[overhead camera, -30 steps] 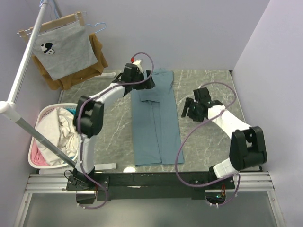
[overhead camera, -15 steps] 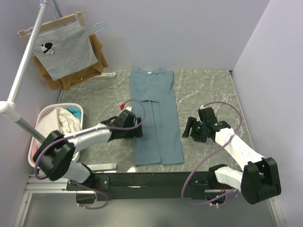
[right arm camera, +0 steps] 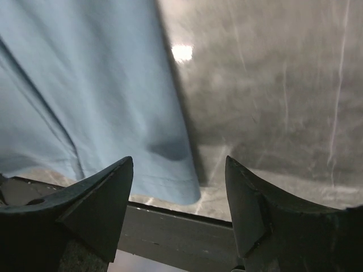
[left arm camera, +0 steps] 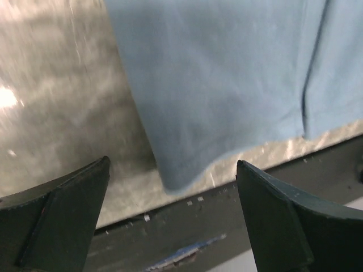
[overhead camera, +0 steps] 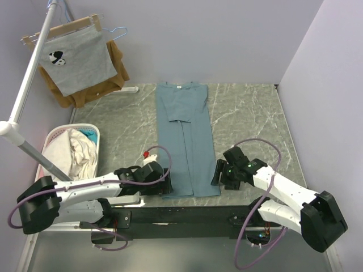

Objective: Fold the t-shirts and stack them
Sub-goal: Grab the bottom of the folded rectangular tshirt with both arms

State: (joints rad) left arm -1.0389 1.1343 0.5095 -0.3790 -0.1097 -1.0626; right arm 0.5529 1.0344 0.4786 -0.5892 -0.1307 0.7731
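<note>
A dusty teal-blue t-shirt (overhead camera: 186, 141) lies flat on the table, folded lengthwise into a long narrow strip, collar and neck label at the far end. My left gripper (overhead camera: 163, 177) is open and empty just left of the shirt's near left corner; that corner (left arm camera: 178, 180) shows between its fingers in the left wrist view. My right gripper (overhead camera: 218, 173) is open and empty just right of the near right corner, which shows in the right wrist view (right arm camera: 182, 190).
A white laundry basket (overhead camera: 46, 167) with more clothes stands at the left. A clothes rail (overhead camera: 28, 79) holds a grey printed shirt (overhead camera: 76, 59) and a brown garment (overhead camera: 116, 62) on hangers at back left. The black table edge (overhead camera: 187, 212) runs right below the shirt's hem.
Both grippers have come from the far and middle part of the table down to the near end, now at the shirt's two hem corners. The shirt lies as before.
</note>
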